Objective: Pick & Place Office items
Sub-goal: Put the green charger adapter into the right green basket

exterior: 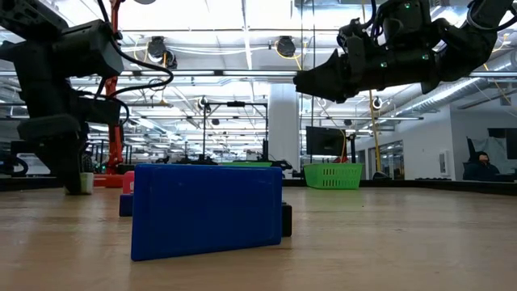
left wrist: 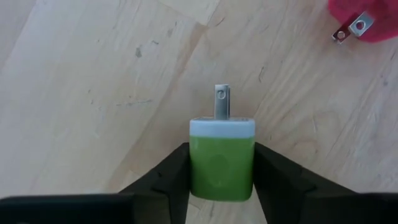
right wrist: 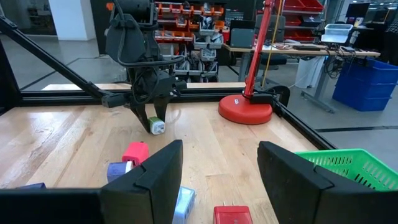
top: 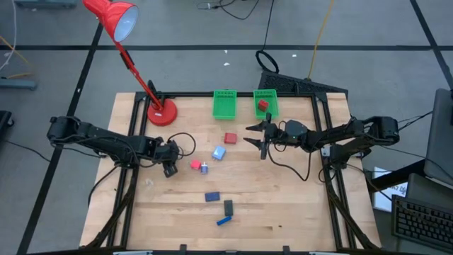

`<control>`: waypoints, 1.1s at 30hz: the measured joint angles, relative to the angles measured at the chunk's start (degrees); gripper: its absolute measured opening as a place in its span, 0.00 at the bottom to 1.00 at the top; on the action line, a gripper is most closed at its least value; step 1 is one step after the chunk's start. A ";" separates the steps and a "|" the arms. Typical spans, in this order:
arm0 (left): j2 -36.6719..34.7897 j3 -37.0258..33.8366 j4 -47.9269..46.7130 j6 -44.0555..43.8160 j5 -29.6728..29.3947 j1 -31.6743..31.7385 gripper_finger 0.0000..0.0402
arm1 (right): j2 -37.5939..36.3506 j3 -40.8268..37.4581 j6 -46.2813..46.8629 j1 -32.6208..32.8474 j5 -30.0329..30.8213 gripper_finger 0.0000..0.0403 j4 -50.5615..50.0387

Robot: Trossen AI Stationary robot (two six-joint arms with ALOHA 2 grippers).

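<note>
My left gripper [left wrist: 222, 152] is shut on a small green plug adapter [left wrist: 222, 163] with a white end and a metal prong, low over the table's left middle [top: 170, 168]. My right gripper [top: 249, 134] is open and empty above the table, in front of the right green basket [top: 267, 106], which holds a red block [top: 263, 105]. On the table lie a red block [top: 230, 138], a pale blue cube [top: 219, 153], a pink plug [top: 195, 165], a small silver-blue bit [top: 204, 168], a dark blue oblong [top: 212, 196], a black oblong [top: 228, 207] and a blue piece [top: 224, 220]. My left gripper pinches the adapter's green body by its two side faces [left wrist: 198, 168] between its two fingers. The white end and the prong [left wrist: 222, 102] stick out past the fingertips. The fingers point down at the table [right wrist: 149, 118]. Whether the adapter touches the wood, I cannot tell.
A second green basket [top: 224, 104] stands left of the first at the far edge. The red desk lamp's base [top: 162, 113] stands at the far left, its arm leaning out over the table's corner. A black cable [top: 185, 144] loops beside my left gripper.
</note>
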 joint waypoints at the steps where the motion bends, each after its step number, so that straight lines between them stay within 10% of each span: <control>1: 0.00 0.00 0.00 0.01 0.00 0.00 0.40 | 0.00 0.00 0.00 0.00 0.01 0.49 0.00; 15: -0.23 -0.01 7.07 0.56 -0.50 0.00 0.33 | 0.00 0.00 -0.01 0.01 0.01 0.49 0.04; 33: -0.22 0.00 53.70 23.57 -3.27 0.72 0.33 | 0.00 0.00 1.44 0.02 -0.01 0.49 -0.05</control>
